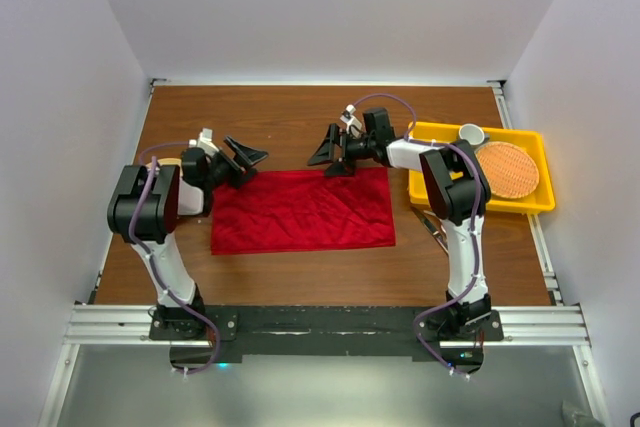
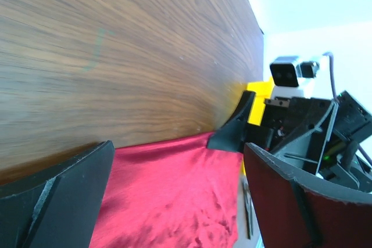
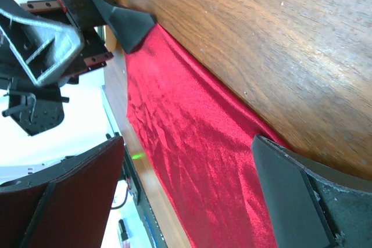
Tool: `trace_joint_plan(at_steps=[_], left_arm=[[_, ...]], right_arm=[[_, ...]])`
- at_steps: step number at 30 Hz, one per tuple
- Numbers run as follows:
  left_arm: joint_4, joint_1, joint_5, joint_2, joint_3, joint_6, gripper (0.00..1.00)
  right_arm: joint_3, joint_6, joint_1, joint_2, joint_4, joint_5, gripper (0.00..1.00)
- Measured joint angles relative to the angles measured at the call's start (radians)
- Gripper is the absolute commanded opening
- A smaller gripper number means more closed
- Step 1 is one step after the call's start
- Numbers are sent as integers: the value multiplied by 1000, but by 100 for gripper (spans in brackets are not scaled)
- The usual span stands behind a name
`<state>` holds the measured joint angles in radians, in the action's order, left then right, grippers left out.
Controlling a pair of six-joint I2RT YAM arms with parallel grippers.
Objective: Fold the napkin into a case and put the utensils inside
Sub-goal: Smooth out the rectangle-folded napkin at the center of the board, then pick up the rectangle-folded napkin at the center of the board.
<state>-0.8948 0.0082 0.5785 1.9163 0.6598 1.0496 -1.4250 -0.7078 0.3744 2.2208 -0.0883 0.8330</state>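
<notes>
I'm hovering my left claw (image 1: 247,160) wide open at the far left corner of the napkin (image 1: 303,211) and my right claw (image 1: 330,154) wide open at its far edge, just right of the middle. Napkin is lying flat mid-surface (image 1: 300,112), the 2 claws gripping nothing.

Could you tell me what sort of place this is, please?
Probably a robotics lab cell: a wooden table boxed by plain white walls, two robot arms mounted on an aluminium rail.

I'm working in a lab cell.
I'm seeing white panels (image 1: 330,7) boxing in a wooden table (image 1: 300,277), robot arms (image 1: 165,257) bolted to an aluminium rail (image 1: 540,325).
</notes>
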Motion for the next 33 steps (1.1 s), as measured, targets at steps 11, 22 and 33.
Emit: trace_joint_plan(at_steps=[11,22,33], left_arm=[[83,35,13,-46,13,-101,100],[500,-6,-21,-357,206,-510,69],[1205,-53,-154,-509,310,-1039,34]], right_arm=[[-28,37,-3,0,53,11,97],[-172,360,-18,-108,468,-97,70],[-101,706,-18,-269,779,-307,51]])
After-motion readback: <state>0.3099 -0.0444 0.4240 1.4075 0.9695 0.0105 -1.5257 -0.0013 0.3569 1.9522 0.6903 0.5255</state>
